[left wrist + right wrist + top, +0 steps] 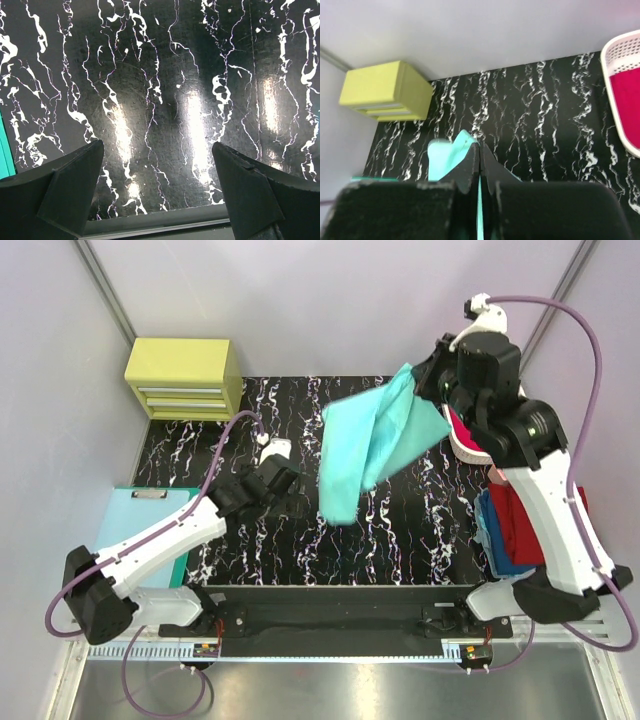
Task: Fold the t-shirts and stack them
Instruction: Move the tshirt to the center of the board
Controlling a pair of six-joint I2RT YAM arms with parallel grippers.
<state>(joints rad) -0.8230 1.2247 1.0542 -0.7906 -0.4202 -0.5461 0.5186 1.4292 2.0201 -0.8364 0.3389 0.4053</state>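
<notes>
My right gripper (418,375) is shut on the mint-teal t-shirt (365,440) and holds it up in the air over the back middle of the black marbled table (300,540); the cloth hangs down to the left. In the right wrist view the fingers are pressed together (480,150) with teal cloth (442,157) between and beside them. A crimson t-shirt (465,430) lies in the white lattice basket (470,452). Dark red (525,520) and blue (492,535) t-shirts lie stacked at the right edge. My left gripper (285,475) is open and empty, low over bare table (160,125).
A yellow drawer box (185,378) stands at the back left. A pale blue clipboard (135,515) lies at the left edge under my left arm. The basket's rim (612,95) shows at the right of the right wrist view.
</notes>
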